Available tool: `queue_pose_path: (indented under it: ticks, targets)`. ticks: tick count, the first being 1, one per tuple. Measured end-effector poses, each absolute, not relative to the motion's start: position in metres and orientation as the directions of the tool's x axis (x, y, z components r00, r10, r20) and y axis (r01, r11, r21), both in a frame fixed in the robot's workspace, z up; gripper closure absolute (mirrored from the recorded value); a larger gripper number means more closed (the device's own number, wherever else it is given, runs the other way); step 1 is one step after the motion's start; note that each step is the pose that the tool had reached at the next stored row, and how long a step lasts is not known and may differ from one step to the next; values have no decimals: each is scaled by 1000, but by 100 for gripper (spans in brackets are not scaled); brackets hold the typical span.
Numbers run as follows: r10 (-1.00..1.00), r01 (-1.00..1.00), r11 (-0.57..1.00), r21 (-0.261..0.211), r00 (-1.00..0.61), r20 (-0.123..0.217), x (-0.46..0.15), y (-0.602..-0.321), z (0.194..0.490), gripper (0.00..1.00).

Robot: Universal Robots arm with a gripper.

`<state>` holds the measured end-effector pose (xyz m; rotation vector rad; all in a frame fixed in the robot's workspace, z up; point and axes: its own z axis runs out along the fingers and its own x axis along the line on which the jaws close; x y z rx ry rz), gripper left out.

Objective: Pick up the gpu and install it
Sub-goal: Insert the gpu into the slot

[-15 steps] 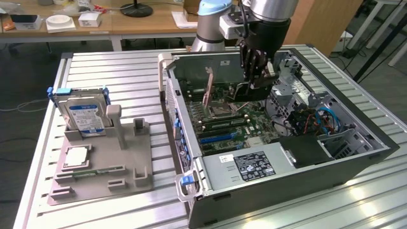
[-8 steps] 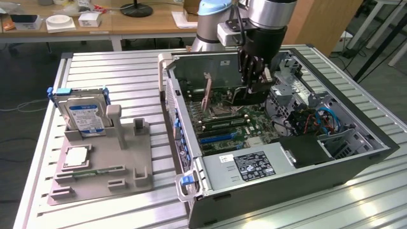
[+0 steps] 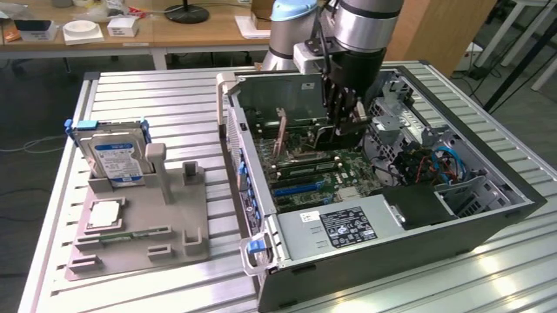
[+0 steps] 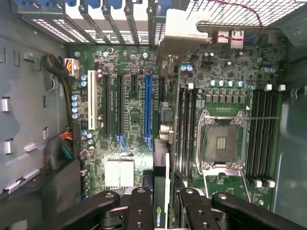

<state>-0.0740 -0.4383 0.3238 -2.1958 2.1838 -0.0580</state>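
- The metal slatted worktop (image 3: 156, 91) carries an open computer case (image 3: 487, 215), lying on its side with the open face up. It fills the half of the worktop toward the exterior view's right edge.
- The arm reaches down into the case, and the gripper (image 3: 341, 127) hangs above the motherboard (image 4: 129, 76), near the case's far wall.
- The fingers (image 4: 141, 206) are clamped on the graphics card (image 4: 160, 163), one on each flat side.
- The wrist view shows the card edge-on. It is a thin black board running away from the fingers toward the row of rear slot covers, and a green logo shows on its near end.
- A grey metal bracket (image 4: 184, 38) stands at the card's far end, close to the slot covers.
- The card lines up just beside the long blue slot (image 4: 147, 110), between that slot and the memory slots next to the processor socket (image 4: 221, 141).
- I cannot tell whether the card's lower edge touches the board.
- A white slot (image 4: 92, 105) lies further out, beyond two black slots.
- A power supply (image 3: 348, 225) with a black label sits at the near end of the case.
- A grey holder (image 3: 174, 254) sits near the worktop's edge on the exterior view's left. A hard drive (image 3: 117, 160) with a blue label stands upright in the holder's far end.
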Motion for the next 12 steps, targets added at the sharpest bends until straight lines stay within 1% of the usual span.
queue_pose_path:
  ticks: [12]
  targets:
    - [-1000, -998, -23, -59, 24, -1, -87, -438, 307, 74]
